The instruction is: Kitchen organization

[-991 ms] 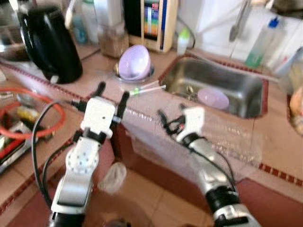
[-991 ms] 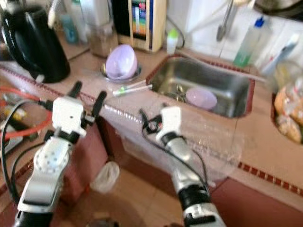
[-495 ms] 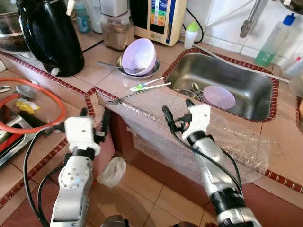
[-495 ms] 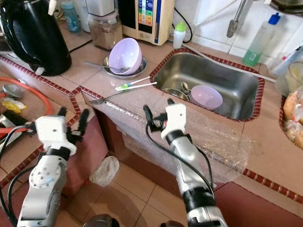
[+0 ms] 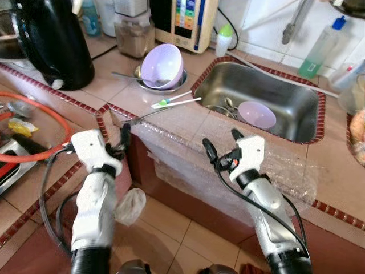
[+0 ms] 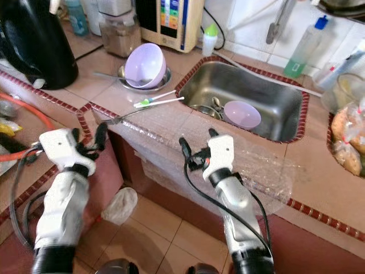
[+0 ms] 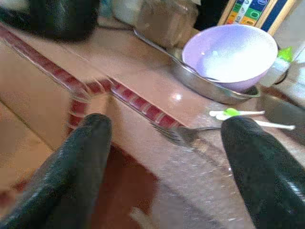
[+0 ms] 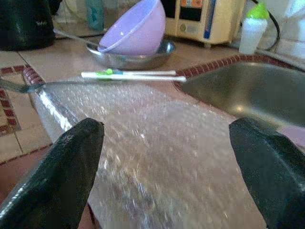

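- Over the last second the left gripper (image 5: 111,142) had dropped from chest height and then edged forward to the counter's front corner, so that its spread, empty fingers framed the fork (image 7: 183,133) in the left wrist view; the head camera had also moved and steadied out of its blur.
- That read as an approach to the fork, probably the first item to be tidied, with nothing grasped yet.
- The fork lay flat on the counter (image 5: 122,94) at the front edge, where the sheet of bubble wrap (image 5: 274,165) began, just in front of two toothbrushes (image 5: 174,103).
- Its long axis ran at a slant to the counter edge, tines toward the left gripper and handle toward the sink (image 5: 296,123); the handle's far end was too blurred to place.
- The right gripper (image 5: 223,151) hovered over the bubble wrap before the sink, jaws wide apart and holding nothing.
- A lilac bowl (image 5: 162,65) leaned in a steel dish behind the toothbrushes; another one sat in the sink.
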Available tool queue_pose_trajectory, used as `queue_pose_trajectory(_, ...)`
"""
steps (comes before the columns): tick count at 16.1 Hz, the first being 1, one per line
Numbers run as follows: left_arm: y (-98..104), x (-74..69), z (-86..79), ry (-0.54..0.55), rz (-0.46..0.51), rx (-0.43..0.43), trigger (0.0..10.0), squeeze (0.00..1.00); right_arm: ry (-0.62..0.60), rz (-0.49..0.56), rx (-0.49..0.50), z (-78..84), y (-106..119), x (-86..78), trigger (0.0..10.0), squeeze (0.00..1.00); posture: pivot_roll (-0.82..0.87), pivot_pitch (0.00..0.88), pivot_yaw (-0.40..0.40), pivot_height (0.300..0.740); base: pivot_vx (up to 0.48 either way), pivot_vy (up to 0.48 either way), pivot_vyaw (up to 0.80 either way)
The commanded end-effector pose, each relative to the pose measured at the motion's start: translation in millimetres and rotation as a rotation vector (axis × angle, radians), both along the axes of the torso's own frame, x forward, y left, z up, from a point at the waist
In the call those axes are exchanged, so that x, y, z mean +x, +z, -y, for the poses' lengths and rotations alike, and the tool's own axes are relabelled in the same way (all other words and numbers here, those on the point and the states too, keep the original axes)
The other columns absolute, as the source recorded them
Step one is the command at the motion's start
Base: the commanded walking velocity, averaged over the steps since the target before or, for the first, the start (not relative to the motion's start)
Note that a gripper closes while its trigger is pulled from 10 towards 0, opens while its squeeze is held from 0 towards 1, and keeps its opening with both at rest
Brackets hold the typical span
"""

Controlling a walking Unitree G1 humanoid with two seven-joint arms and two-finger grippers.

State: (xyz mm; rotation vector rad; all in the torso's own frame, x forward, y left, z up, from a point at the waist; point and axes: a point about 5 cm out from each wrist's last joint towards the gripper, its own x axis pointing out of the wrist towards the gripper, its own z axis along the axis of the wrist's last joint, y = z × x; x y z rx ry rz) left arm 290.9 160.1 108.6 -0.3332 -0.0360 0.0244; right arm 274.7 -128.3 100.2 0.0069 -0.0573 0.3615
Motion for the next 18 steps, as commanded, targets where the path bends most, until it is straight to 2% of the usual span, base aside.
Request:
queue_pose_trajectory(1, -6, 4.7, 2.5, -0.022, -0.029, -0.060, 10.0, 0.00, -0.004, 0.008, -0.004, 3.0, 6, -2.1, 10.0, 0.00, -0.06, 0.101, -0.037, 0.740, 0.000, 0.000, 0.00)
queue_pose_trajectory(3, -8, 10.2, 2.5, -0.017, -0.037, -0.073, 10.0, 0.00, 0.026, -0.017, 0.005, 2.3, 7, -9.5, 10.0, 0.00, -0.09, 0.116, -0.028, 0.740, 0.000, 0.000, 0.00)
queue_pose_trajectory(6, -10, 14.3, 1.3, -0.003, -0.043, -0.116, 10.0, 0.00, 0.195, -0.049, 0.051, -10.4, 17, -26.1, 10.0, 0.00, -0.13, 0.136, -0.031, 0.740, 0.000, 0.000, 0.00)
queue_pose_trajectory(8, -11, 22.4, -2.6, 0.023, -0.035, -0.152, 10.0, 0.00, 0.285, -0.062, 0.033, -14.7, 25, -37.1, 10.0, 0.00, -0.16, 0.146, -0.045, 0.740, 0.000, 0.000, 0.00)
queue_pose_trajectory(17, 2, 50.7, -0.5, 0.010, 0.045, -0.221, 10.0, 0.00, 0.247, -0.103, -0.003, -1.5, 33, -47.4, 10.0, 0.00, -0.22, 0.160, -0.057, 0.740, 0.000, 0.000, 0.00)
queue_pose_trajectory(18, 5, 53.6, -2.1, 0.020, 0.059, -0.232, 0.5, 0.00, 0.241, -0.102, -0.005, -0.9, 33, -47.4, 10.0, 0.00, -0.22, 0.160, -0.057, 0.740, 0.000, 0.000, 0.00)
